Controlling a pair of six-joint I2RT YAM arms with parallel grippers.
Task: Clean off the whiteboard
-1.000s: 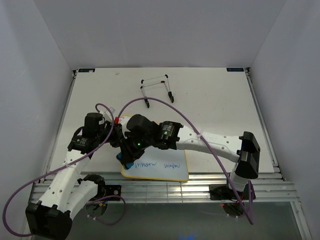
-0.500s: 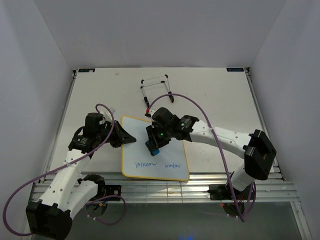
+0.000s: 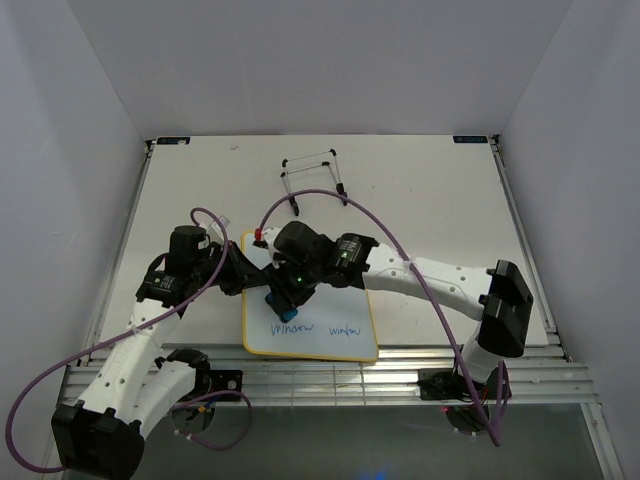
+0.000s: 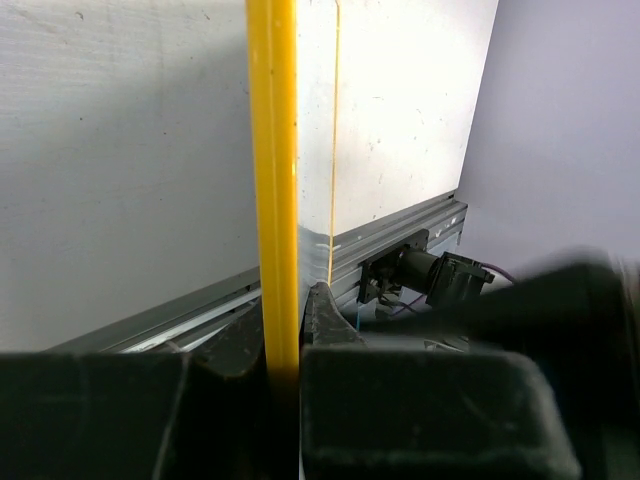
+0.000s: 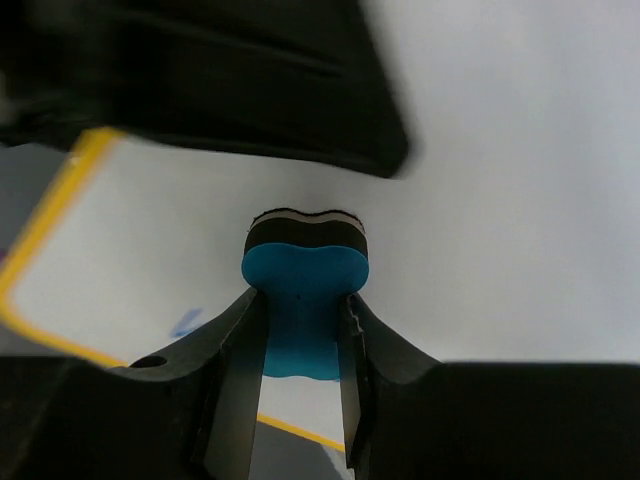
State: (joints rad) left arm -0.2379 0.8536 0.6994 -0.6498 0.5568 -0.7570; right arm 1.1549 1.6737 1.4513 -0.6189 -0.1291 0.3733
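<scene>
Your white worktop carries the whiteboard at its near edge, blue scribbles low on it. Your left fingers pinch its yellow left frame; your right fingers clamp a blue eraser against the board.

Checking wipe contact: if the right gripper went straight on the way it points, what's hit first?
The whiteboard face, met by the blue eraser the right gripper holds. Its felt end looks at or near the surface; depth unclear.
</scene>
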